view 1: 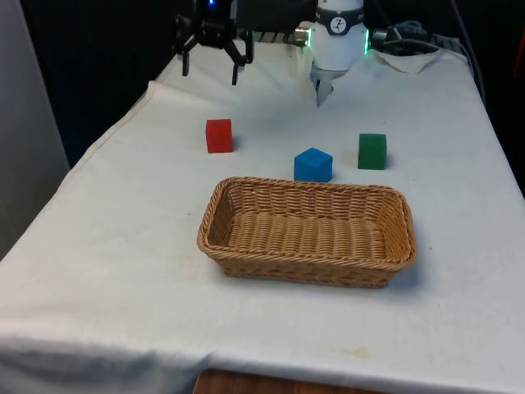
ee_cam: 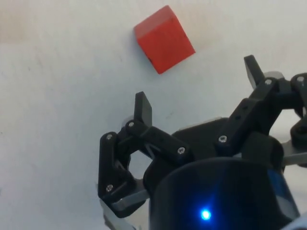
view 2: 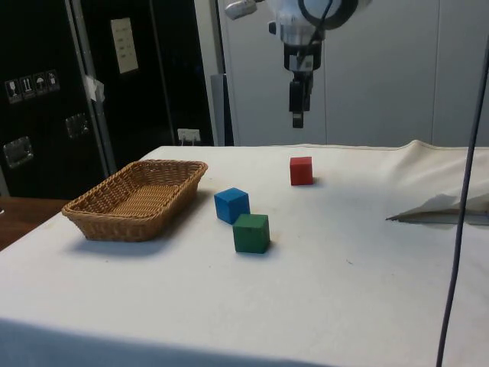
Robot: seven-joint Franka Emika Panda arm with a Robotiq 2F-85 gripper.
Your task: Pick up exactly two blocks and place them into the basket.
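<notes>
White cloth on table, dark cabinets behind; gripper spread wide, empty

We see a glossy white arm with rounded segments and a black ring at one joint. Its pincer is matte black: angular linked fingers joined by small silver screws, with flat tips.
</notes>
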